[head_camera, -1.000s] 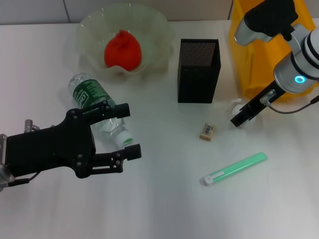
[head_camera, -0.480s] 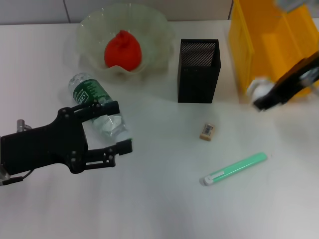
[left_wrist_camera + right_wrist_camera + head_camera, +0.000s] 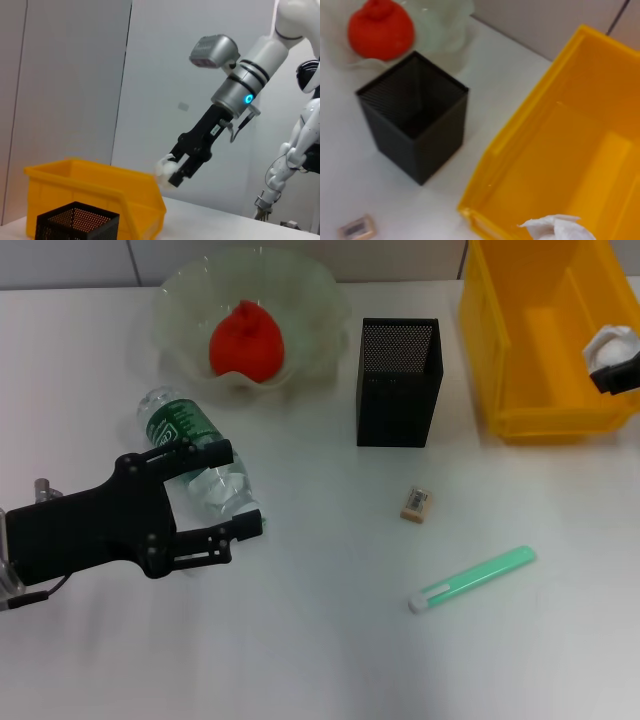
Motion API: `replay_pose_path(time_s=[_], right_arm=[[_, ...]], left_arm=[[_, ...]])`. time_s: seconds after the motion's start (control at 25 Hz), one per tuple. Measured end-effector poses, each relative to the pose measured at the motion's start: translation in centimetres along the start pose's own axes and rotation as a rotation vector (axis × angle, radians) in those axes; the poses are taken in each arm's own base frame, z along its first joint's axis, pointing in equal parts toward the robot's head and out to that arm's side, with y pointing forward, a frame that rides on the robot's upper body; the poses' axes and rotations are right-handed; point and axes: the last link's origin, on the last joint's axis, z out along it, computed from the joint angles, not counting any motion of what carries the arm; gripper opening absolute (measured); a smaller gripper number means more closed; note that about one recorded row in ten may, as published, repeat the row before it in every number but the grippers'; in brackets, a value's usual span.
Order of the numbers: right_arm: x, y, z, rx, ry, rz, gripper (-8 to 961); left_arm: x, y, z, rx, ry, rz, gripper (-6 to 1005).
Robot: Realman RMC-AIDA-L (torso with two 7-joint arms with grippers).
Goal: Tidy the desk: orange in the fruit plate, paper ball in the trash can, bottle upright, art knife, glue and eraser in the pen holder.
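- The right gripper (image 3: 176, 170) has its fingers pinched on the paper ball (image 3: 610, 344), holding it above the inside of the yellow trash can (image 3: 520, 360); the right wrist view shows the crumpled paper over the bin's floor.
- A second ago that gripper sat low on the table by the bin's front corner, with the paper ball beside it; it has since risen and carried the ball over the bin.
- The left gripper (image 3: 228, 492) has its fingers spread wide, over the cap end of the bottle (image 3: 196, 459), which lies on its side on the table. Contact between fingers and bottle cannot be judged.
- The left gripper has drawn back slightly toward the robot since the earlier frame.
- The orange (image 3: 246, 339) sits in the fruit plate (image 3: 320, 300).
- The pen holder (image 3: 398, 390) stands between plate and bin.
- The eraser (image 3: 416, 503) lies in front of the holder, and the green art knife (image 3: 472, 579) lies nearer the robot; both are unmoved.
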Motion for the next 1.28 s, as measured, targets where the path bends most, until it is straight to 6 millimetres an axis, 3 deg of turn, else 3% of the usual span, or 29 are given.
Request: replay_pose_path(time_s=[0.36,0.64,0.92,1.08,1.28], right_arm=[[0.1,-2.6,4.1,0.09,-0.085,-0.027,557],[-0.1,-2.9,5.1,0.1,-0.097,-0.031,562],[-0.2,-2.5,4.0,0.081,-0.087,-0.029,759],[-0.1,-1.6,2.8,0.041,-0.086,-0.021,760],[-0.1,0.9,-0.5,-0.078,-0.124,-0.013,760]], left_arm=[[-0.1,-0.1,-0.2,0.021,0.005,-0.009,863],[-0.2,-0.4,-0.7,0.061,0.021,-0.026,862],[-0.1,-0.7,-0.6,0.07,0.017,-0.023,863],[0.1,-1.1,-0.8,0.087,0.012,-0.031,863],[1.0,-1.9,-1.1,0.107,-0.009,-0.054,863]])
